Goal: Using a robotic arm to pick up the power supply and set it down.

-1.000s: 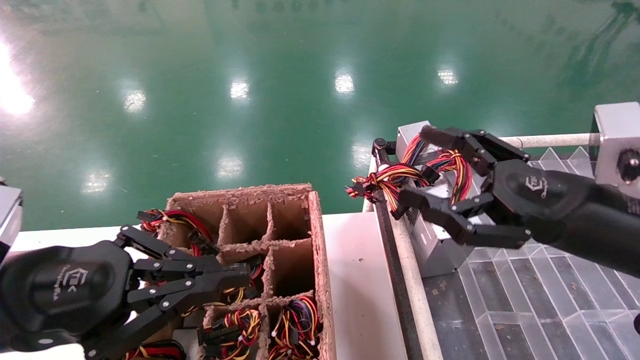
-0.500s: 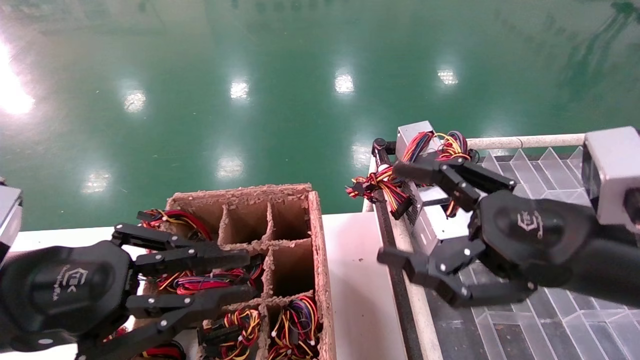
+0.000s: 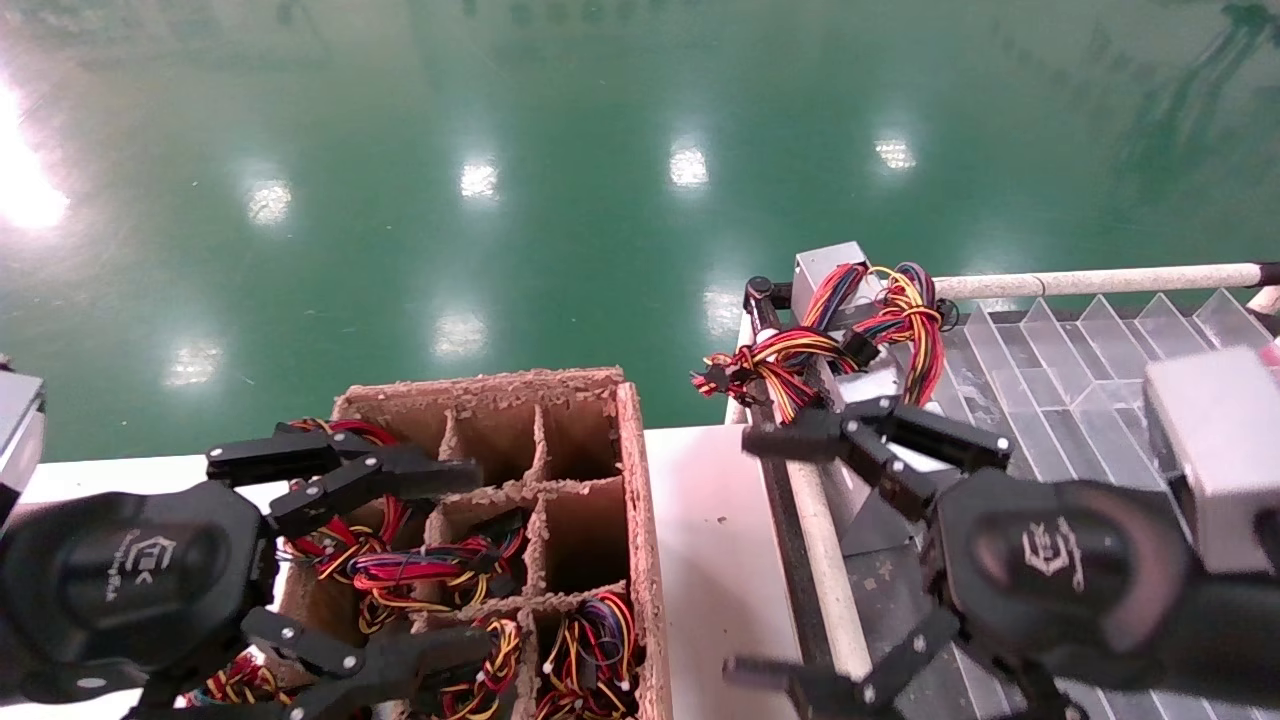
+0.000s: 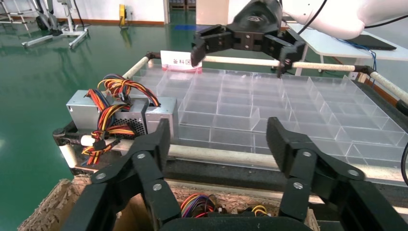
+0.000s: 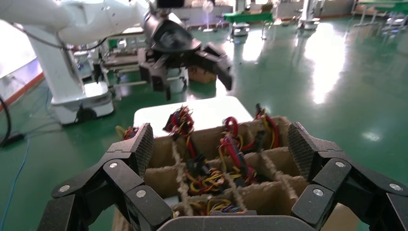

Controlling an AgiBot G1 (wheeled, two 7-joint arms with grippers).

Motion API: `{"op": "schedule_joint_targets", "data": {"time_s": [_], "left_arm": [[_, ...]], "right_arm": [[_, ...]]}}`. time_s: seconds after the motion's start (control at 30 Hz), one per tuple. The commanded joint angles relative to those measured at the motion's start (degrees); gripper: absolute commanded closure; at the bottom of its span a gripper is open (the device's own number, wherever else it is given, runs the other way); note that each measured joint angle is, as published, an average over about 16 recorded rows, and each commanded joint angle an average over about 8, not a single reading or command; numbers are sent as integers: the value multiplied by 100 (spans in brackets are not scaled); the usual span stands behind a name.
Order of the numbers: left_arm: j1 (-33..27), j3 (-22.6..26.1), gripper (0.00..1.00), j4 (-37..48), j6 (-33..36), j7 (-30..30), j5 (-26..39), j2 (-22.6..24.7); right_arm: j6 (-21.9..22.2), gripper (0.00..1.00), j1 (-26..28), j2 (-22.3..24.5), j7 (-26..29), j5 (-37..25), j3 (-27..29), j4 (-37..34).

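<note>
A: Where is the power supply [image 3: 838, 385] seen?

B: In the head view it is found at about two o'clock from centre, set at the far left corner of the clear compartment tray [image 3: 1060, 380]. It also shows in the left wrist view [image 4: 120, 111], resting against the tray's corner rail. Its bundle of red, yellow and orange wires [image 3: 800, 350] is draped over the top and spills outward past the tray's left edge.

A: And the right gripper [image 3: 850, 560]?

B: It is placed at four o'clock in the head view, near the power supply but apart from it. Its black fingers [image 3: 880, 440] are spread wide and nothing is held between them. From the right wrist view the same spread is seen, with the fingers framing the box below.

A: The left gripper [image 3: 400, 560]?

B: It is found at eight o'clock, hanging over the cardboard divider box [image 3: 590, 480]. Its fingers [image 3: 340, 465] are likewise splayed, with nothing gripped. Wire bundles [image 3: 420, 570] of other units are seen in the cells beneath it.

A: What is the box resting on?

B: A white table [image 3: 715, 560], which lies just beside the tray's rail [image 3: 820, 540].
</note>
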Motion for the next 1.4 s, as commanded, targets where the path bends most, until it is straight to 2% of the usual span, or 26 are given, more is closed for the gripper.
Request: {"op": "schedule_joint_targets", "data": {"time_s": [0.03,0.23,1.4], "left_arm": [[0,0,0,0,0,0,0,0],[1,0,0,1,-1,0,0,-1],[1,0,0,1,-1,0,-2,-1]], "right_arm": [[-23,0,-54,16,113,-98,105,159],[-50,0,-108,32,187,-200,211,312],[-21,0,-58,16,121,-100,108,156]]}}
